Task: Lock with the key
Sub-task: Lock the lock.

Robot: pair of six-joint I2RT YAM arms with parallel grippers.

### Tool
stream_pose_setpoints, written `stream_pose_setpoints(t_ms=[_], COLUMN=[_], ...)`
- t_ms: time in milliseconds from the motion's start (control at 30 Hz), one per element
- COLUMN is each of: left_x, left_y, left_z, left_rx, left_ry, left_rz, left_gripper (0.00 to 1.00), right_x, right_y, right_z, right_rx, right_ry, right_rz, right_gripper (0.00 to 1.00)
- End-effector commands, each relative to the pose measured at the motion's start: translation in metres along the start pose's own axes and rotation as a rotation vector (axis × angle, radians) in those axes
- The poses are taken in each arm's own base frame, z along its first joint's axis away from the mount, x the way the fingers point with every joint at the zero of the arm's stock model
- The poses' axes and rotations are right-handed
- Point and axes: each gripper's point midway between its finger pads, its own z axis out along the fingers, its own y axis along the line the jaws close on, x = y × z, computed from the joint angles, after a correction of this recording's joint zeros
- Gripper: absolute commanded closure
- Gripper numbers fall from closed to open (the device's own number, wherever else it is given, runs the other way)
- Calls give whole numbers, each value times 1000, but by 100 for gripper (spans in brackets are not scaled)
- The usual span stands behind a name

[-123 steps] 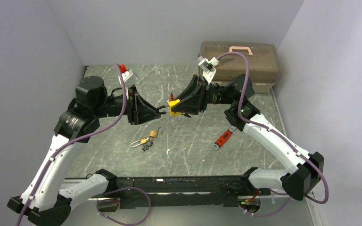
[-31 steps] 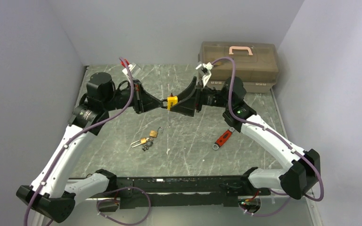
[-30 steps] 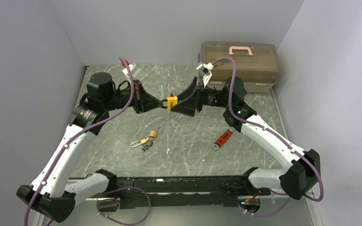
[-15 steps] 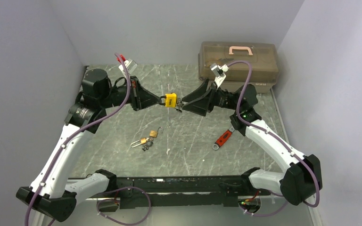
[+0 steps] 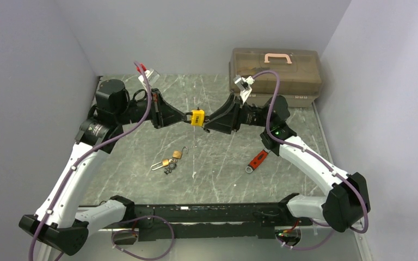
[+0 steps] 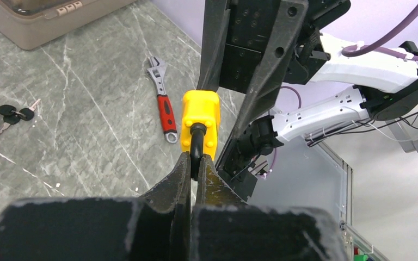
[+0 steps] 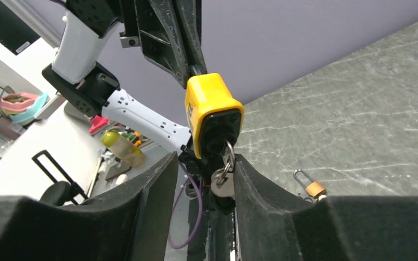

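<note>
A yellow padlock (image 5: pixel 197 117) hangs in the air over the middle of the table, between both arms. My left gripper (image 5: pixel 186 117) is shut on its black shackle (image 6: pixel 197 136), with the lock body (image 6: pixel 200 122) just beyond the tips (image 6: pixel 195 159). A silver key (image 7: pixel 223 182) on a ring hangs from the keyhole in the lock's black underside (image 7: pixel 213 128). My right gripper (image 5: pixel 207 120) stands open around that key (image 7: pixel 204 159). The key lies against the right-hand finger (image 7: pixel 250 185), and a wide gap stays on the other side.
On the table below lie small brass padlocks with keys (image 5: pixel 168 161) and a red-handled wrench (image 5: pixel 257 160). A brown toolbox (image 5: pixel 275 70) stands at the back right. Loose black-headed keys (image 6: pixel 12 112) lie in the left wrist view. One brass padlock (image 7: pixel 310 186) shows past my right finger.
My right gripper pulled back off the yellow padlock, then came in again from the right, and its jaws are narrowing around the key. The left gripper keeps hold of the shackle.
</note>
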Motion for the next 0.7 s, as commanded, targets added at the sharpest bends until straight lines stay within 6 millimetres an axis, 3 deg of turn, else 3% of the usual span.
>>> stream_pose_setpoints(t_ms=[0,300,467,667], left_x=[-21,-21,-25,-31], left_y=[-23,-20,-12,2], left_z=[-8,-10,-18,-29], left_rx=[55,25,-29,-91], left_ry=[-55,-58,-76,-109], left_rz=[73,82,93,98], left_gripper=[100,100,100,100], right_x=[-16,-13,-9,-1], right_y=[7,-3,-12,-37], right_z=[5,2,-9,-38], right_rx=[-16,44,108,200], right_ry=[-23,-17,-24,-54], right_rz=[-76,-78,-81,-32], right_gripper=[62,98,100,100])
